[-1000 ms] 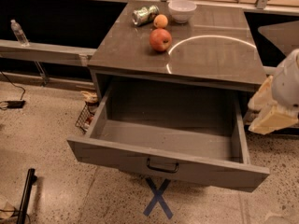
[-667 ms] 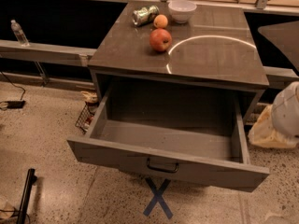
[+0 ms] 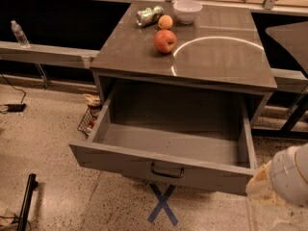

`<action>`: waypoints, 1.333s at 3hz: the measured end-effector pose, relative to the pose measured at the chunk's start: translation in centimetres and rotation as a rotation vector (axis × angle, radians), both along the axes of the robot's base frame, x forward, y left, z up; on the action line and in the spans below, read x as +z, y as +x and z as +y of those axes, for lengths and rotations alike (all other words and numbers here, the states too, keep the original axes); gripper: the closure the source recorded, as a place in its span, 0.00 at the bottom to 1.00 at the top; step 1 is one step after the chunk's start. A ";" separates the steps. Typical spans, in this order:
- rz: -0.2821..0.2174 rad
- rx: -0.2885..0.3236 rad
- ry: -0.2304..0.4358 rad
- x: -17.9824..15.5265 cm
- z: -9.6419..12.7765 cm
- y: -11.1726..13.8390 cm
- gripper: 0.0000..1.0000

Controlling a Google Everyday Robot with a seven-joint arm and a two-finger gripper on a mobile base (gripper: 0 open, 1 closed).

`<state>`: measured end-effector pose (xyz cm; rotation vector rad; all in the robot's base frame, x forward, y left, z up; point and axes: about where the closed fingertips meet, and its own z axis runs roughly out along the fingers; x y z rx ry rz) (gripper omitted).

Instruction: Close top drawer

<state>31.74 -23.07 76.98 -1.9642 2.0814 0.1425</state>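
The top drawer point(image 3: 159, 165) of the grey cabinet stands pulled far out and is empty inside. Its tall plain grey front faces me with a small black loop handle point(image 3: 167, 172) at centre. A rounded white part of my arm point(image 3: 288, 177) with tan wrapping shows at the lower right, just off the drawer's right front corner. My gripper is in view there too.
On the cabinet top point(image 3: 216, 57) sit a red apple point(image 3: 165, 41), a small orange point(image 3: 165, 21), a crushed can point(image 3: 148, 15) and a white bowl point(image 3: 187, 9). A wire basket point(image 3: 89, 119) stands left of the cabinet. A blue tape X point(image 3: 162, 203) marks the floor under the drawer front.
My arm has dropped from beside the cabinet's right side down to the lower right corner. The drawer has not moved.
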 end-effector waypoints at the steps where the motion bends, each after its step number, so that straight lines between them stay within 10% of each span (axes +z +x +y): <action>1: 0.004 0.030 -0.002 -1.0 0.0 -0.7 1.00; 4: -0.050 0.049 0.070 -8.0 3.1 -0.8 1.00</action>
